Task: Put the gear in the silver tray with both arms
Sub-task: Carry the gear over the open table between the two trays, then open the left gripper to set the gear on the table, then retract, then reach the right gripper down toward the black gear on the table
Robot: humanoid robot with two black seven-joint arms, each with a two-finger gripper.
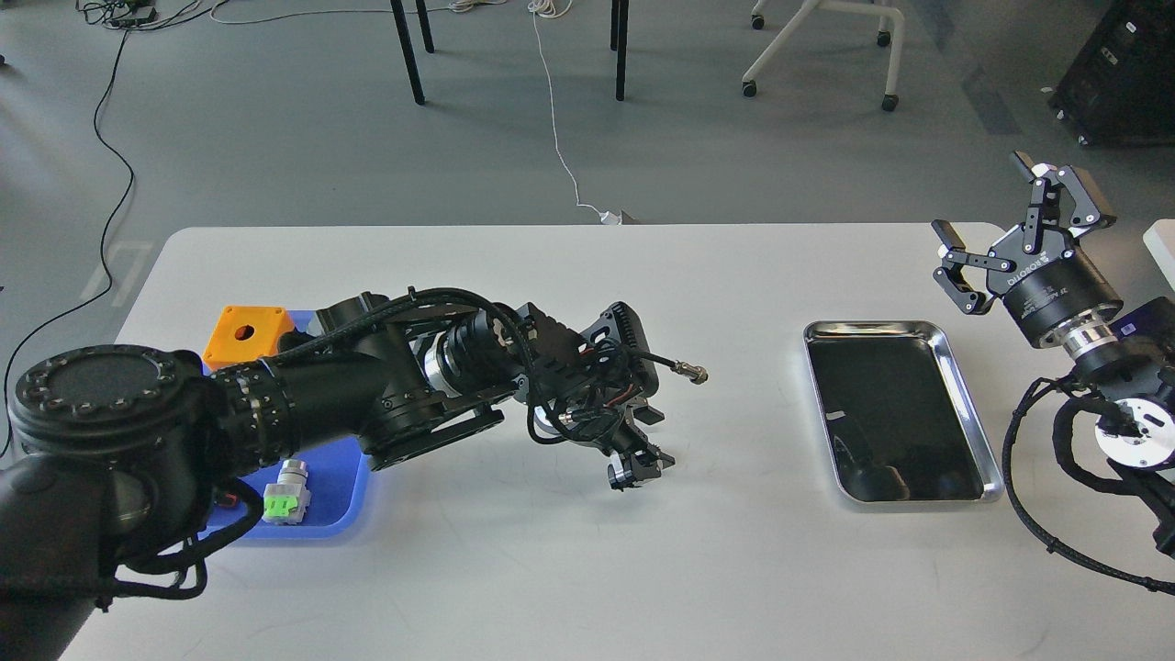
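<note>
Broadly, the white rounded-corner table carried the black jointed left arm sweeping in from eight o'clock, its left gripper pointing down at centre above the tabletop with something small, dark and round between its fingers, though I could not tell what it was or whether the fingers were clamped. At three o'clock the right gripper stood raised with its fingers spread wide and nothing in them, the shiny rectangular silver tray lying bare just beside it toward nine o'clock. At eight o'clock the blue plastic tray held an orange box with a round hole and a small green-and-silver part.
</note>
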